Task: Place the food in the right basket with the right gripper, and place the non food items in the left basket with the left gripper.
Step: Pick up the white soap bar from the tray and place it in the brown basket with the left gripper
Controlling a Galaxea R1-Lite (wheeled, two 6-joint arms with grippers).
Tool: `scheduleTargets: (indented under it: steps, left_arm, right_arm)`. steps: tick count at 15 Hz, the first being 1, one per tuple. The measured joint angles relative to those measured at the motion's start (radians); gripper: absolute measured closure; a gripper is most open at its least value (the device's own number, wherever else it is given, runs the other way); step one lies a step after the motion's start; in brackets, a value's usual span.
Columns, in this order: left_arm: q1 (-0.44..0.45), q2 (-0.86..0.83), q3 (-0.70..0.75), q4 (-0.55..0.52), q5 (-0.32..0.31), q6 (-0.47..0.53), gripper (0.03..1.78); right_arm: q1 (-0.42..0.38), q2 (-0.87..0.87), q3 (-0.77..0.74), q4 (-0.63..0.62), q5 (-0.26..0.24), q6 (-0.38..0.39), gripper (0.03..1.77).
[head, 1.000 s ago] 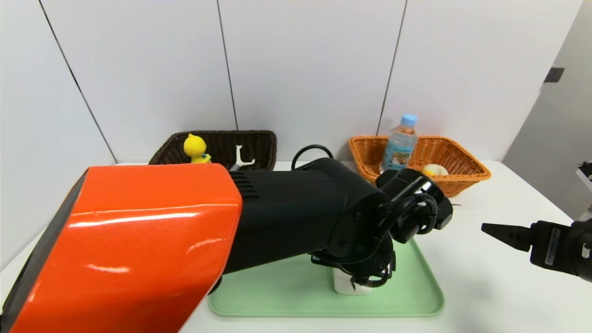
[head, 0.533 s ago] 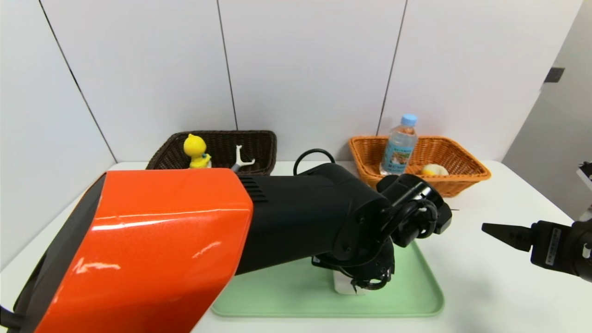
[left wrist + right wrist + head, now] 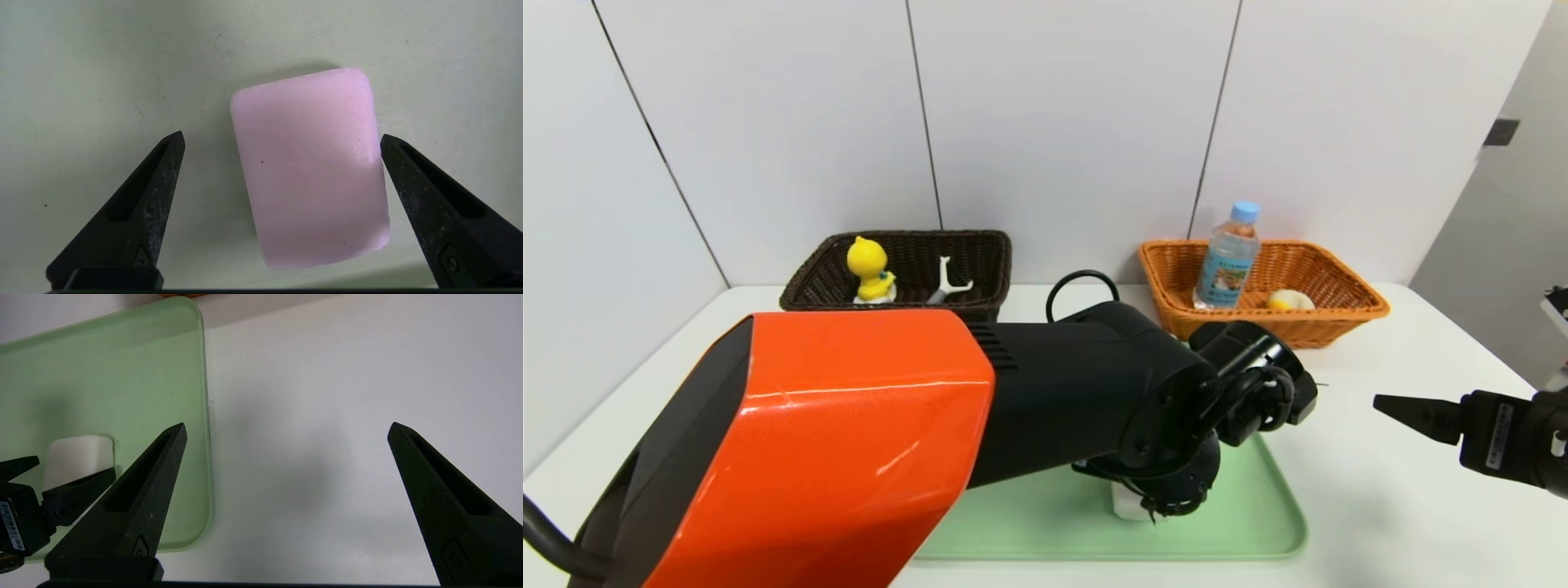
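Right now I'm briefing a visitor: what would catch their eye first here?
The left arm's big orange shell fills the near left, its open left gripper straddling a white bar on the green tray. Behind, a yellow duck sits in the dark basket.

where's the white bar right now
In the head view the white bar lies on the green tray, near the table's front centre, between the open fingers of the left gripper.

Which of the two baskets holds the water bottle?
The orange-tan basket on the right: the water bottle stands upright inside it. The dark brown basket holds the yellow duck.
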Motion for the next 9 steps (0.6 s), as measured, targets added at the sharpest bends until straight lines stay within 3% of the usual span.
scheduleTargets:
  steps: [7,9]
  left_arm:
    - [0.0,0.013,0.0,-0.02,0.0,0.01,0.15]
    - [0.0,0.015,0.0,-0.024,-0.002,0.01,0.51]
  right_arm:
    - [0.0,0.0,-0.005,0.0,0.0,-0.001,0.1]
    - [0.0,0.0,-0.007,0.0,0.0,-0.001,0.1]
